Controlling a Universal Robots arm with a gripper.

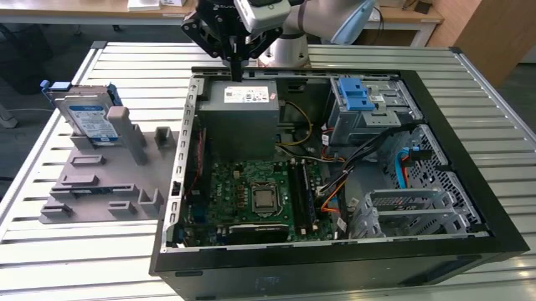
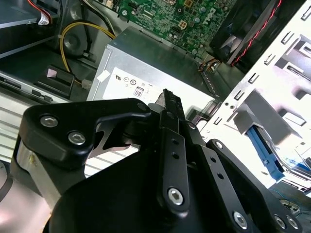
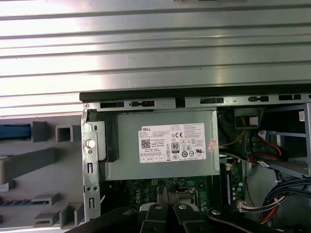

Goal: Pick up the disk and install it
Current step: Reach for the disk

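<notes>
In the exterior view, the disk (image 1: 90,120) is standing upright in a grey holder (image 1: 92,182), toward the upper left of the frame, on the slatted metal table (image 1: 75,263). Its blue carrier (image 1: 81,88) is showing along its upper edge. Nothing is touching it. The open computer case (image 1: 335,273) is lying just beside the holder, on the exterior view's right. The gripper (image 1: 237,75) is hanging at the top centre of the frame, well apart from the disk, pointing down at the far edge of the grey power-supply box (image 1: 243,122). Its 2 fingers are pressing together into 1 thin bar, with nothing between them. The drive cage with blue latches (image 1: 360,100) is sitting in the upper right of the case.

In the second wrist view, the gripper (image 2: 167,94) is hovering over the power-supply box (image 2: 146,73), fingers closed and empty.

In the first wrist view, the gripper (image 3: 168,191) is hovering over the power-supply box (image 3: 163,145), its fingertips showing against the green board.
</notes>
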